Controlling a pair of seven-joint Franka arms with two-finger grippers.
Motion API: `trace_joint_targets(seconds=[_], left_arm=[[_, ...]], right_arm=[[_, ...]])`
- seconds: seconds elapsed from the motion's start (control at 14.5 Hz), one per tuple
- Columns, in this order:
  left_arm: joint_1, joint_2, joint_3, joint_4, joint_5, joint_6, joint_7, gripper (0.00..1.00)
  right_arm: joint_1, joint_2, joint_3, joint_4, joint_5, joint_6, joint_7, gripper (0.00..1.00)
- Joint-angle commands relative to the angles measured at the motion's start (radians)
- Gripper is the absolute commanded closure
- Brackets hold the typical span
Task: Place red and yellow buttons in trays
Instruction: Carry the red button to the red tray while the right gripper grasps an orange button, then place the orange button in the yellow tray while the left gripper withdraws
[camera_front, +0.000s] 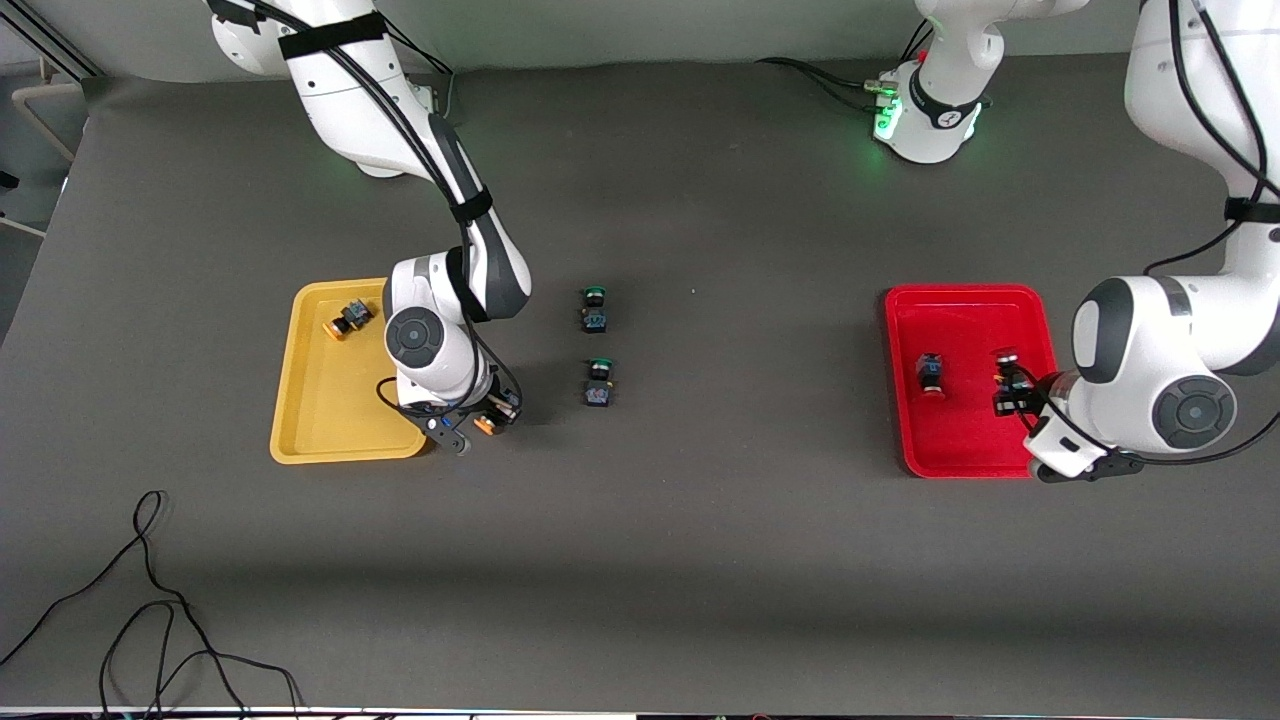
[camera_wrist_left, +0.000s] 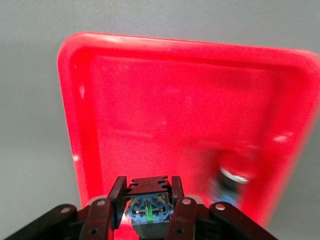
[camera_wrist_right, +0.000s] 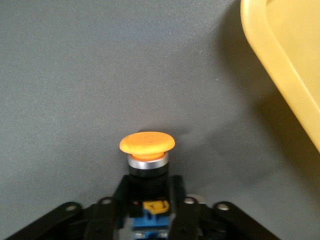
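My right gripper (camera_front: 486, 421) is shut on an orange-yellow button (camera_front: 487, 424), low over the table beside the yellow tray's (camera_front: 300, 400) corner that is nearest the front camera. In the right wrist view the gripper (camera_wrist_right: 147, 200) grips its dark body under the cap (camera_wrist_right: 147, 142). A second yellow button (camera_front: 347, 320) lies in that tray. My left gripper (camera_front: 1012, 392) is shut on a red button (camera_front: 1008, 378) over the red tray (camera_front: 965, 440). In the left wrist view the gripper (camera_wrist_left: 148, 202) holds its blue-black body (camera_wrist_left: 148, 207), with the cap hidden. Another red button (camera_front: 931, 374) lies in the red tray.
Two green-capped switches (camera_front: 595, 308) (camera_front: 599, 382) stand on the table between the trays. The yellow tray's rim (camera_wrist_right: 285, 65) is close beside my right gripper. A black cable (camera_front: 150, 600) lies near the table's front edge, at the right arm's end.
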Motion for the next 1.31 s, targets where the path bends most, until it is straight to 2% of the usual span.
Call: trace_joint_targets(seconds=[0.0, 0.07, 0.14, 0.21, 0.28, 0.41, 0.69, 0.83, 0.89, 0.96, 1.24], left_arm=[[0.060, 0.012, -0.011, -0.112, 0.027, 0.165, 0.091, 1.00], [0.060, 0.032, -0.011, -0.112, 0.034, 0.177, 0.094, 1.00], [0.060, 0.034, -0.011, -0.109, 0.034, 0.174, 0.097, 0.77], [0.062, 0.028, -0.013, -0.101, 0.034, 0.158, 0.112, 0.22], [0.062, 0.017, -0.013, -0.095, 0.034, 0.139, 0.129, 0.01], [0.062, -0.009, -0.013, -0.037, 0.034, 0.035, 0.134, 0.00], [0.060, -0.070, -0.020, 0.133, 0.024, -0.230, 0.181, 0.00], [0.062, -0.131, -0.022, 0.164, 0.021, -0.301, 0.235, 0.00], [0.062, -0.174, -0.022, 0.164, 0.018, -0.319, 0.265, 0.00], [0.063, -0.213, -0.020, 0.164, -0.011, -0.348, 0.303, 0.00], [0.059, -0.348, -0.022, 0.164, -0.056, -0.454, 0.339, 0.00]], right_arm=[[-0.005, -0.035, -0.003, 0.013, 0.031, -0.019, 0.003, 0.95], [-0.013, -0.067, -0.012, 0.014, 0.041, -0.056, 0.000, 0.96], [-0.032, -0.108, -0.021, 0.017, 0.044, -0.111, -0.004, 0.96], [-0.057, -0.154, -0.041, 0.016, 0.043, -0.164, -0.013, 0.96], [-0.080, -0.200, -0.063, 0.014, 0.043, -0.222, -0.045, 0.96], [-0.092, -0.259, -0.121, 0.000, 0.043, -0.295, -0.116, 0.96], [-0.091, -0.308, -0.250, -0.124, 0.041, -0.288, -0.326, 0.96], [-0.091, -0.294, -0.261, -0.179, 0.041, -0.211, -0.363, 0.95], [-0.095, -0.282, -0.259, -0.228, 0.046, -0.115, -0.412, 0.95], [-0.097, -0.262, -0.259, -0.268, 0.073, -0.025, -0.467, 0.95], [-0.096, -0.166, -0.261, -0.273, 0.306, 0.004, -0.680, 0.94]])
